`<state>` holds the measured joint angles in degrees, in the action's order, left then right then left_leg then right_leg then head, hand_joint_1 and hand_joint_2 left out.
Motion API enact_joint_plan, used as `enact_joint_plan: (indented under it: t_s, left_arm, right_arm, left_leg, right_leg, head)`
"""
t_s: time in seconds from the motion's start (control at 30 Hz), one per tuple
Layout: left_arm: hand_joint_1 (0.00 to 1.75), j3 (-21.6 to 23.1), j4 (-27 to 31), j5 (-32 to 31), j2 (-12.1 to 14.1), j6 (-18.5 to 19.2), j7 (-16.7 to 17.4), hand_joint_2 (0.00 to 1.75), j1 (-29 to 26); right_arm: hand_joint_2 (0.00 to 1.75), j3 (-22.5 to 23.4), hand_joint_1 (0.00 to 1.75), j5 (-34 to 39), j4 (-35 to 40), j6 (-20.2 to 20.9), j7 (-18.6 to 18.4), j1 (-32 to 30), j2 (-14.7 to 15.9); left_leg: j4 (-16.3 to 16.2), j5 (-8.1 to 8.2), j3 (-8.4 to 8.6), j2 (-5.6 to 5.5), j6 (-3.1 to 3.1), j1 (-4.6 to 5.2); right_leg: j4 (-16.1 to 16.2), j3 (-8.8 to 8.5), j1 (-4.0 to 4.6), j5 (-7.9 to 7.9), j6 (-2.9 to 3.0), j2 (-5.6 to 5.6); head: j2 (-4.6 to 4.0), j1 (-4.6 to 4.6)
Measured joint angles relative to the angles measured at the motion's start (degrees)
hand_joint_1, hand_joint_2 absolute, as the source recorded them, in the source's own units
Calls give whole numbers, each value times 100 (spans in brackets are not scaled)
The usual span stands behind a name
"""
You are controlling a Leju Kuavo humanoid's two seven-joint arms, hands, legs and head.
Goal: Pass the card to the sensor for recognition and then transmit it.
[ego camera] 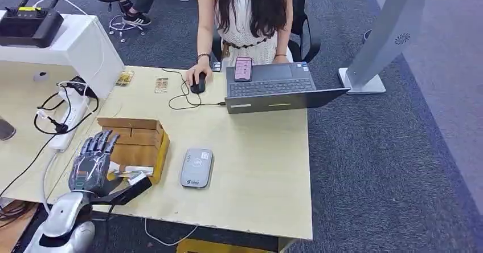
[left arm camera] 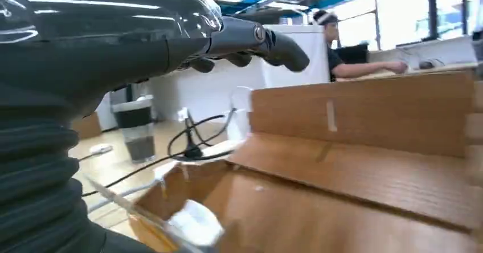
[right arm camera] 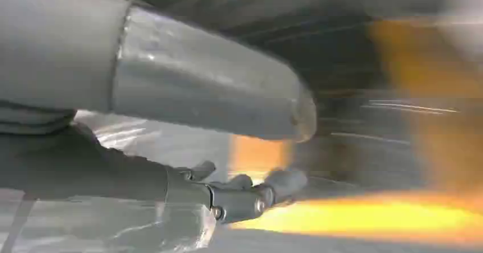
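The grey card reader lies flat on the table, right of an open cardboard box. My left hand hovers over the box's near left end with fingers stretched out and apart, its dark thumb along the box's front edge. A pale card in a clear sleeve lies at the box's near end, just beside the thumb; I cannot tell if they touch. In the left wrist view the fingers reach out above the box and the clear card. My right hand is blurred, fingers loosely out, nothing in it.
A person sits at the far side with a hand on a mouse beside an open laptop with a phone on it. A power strip and cables lie left of the box. A white stand rises at the right.
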<state>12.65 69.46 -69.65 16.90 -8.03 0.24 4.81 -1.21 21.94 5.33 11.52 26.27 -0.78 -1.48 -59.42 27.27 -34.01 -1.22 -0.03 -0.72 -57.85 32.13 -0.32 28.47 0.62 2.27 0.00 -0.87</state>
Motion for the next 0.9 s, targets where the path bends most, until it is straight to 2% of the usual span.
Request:
enact_joint_plan:
  t_s: [0.1, 0.2, 0.3, 0.9]
  left_arm:
    - [0, 189, 226, -130, -178, 239, 141, 175, 41]
    - [0, 246, 357, -164, -263, 290, 158, 175, 34]
    - [0, 291, 420, -210, -309, 335, 164, 175, 9]
    - [0, 331, 556, -322, -416, 390, 138, 175, -82]
  right_arm:
    - [0, 255, 0, 20, 208, -62, 37, 418, -200]
    - [0, 401, 0, -4, 344, -36, 81, 479, -322]
    - [0, 493, 0, -35, 416, -49, 87, 455, -396]
    - [0, 665, 0, -129, 595, -46, 76, 505, -455]
  left_leg:
    - [-4, -6, 14, 4, 3, 0]
    - [-3, -11, 6, -43, 5, -1]
    - [-1, -10, -5, -40, 4, -2]
    - [-1, -10, -11, -39, 4, -1]
  right_leg:
    - [1, -2, -2, -1, -1, 1]
    - [-1, -21, -2, 0, -1, -36]
    - [-5, -12, -1, 1, 0, -34]
    - [-4, -6, -2, 1, -1, -35]
  head:
    - [0, 4]
    - [0, -2]
    - [0, 2]
    - [0, 0]
